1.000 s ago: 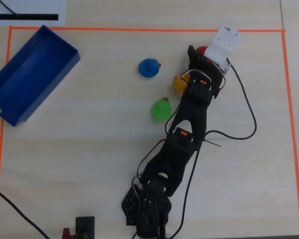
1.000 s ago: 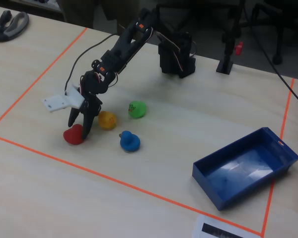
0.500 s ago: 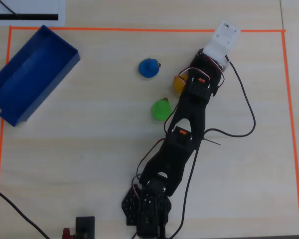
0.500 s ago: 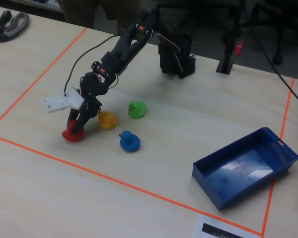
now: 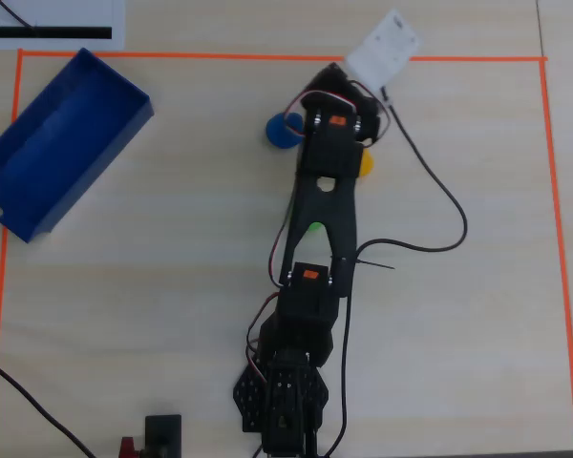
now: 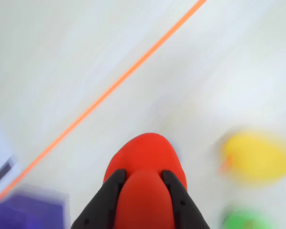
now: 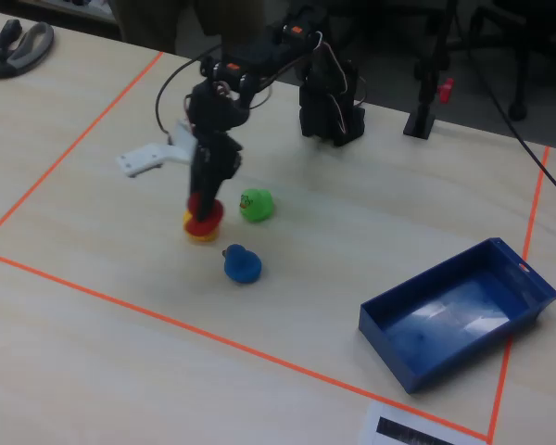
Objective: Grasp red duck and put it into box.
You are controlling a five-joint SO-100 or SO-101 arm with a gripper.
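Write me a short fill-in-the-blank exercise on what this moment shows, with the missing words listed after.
1. The hand is shut on the ____ duck.
2. In the fixed view, the carried duck hangs right above the ____ duck.
3. The blue box holds ____ ducks.
4. In the overhead view, the arm covers most of the ____ duck.

Missing words: red; yellow; no; green

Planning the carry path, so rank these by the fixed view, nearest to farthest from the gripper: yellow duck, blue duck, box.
1. The yellow duck sits directly beneath the gripper, which holds the red duck.
2. The blue duck lies nearer the camera, slightly right.
3. The box is far off at lower right.
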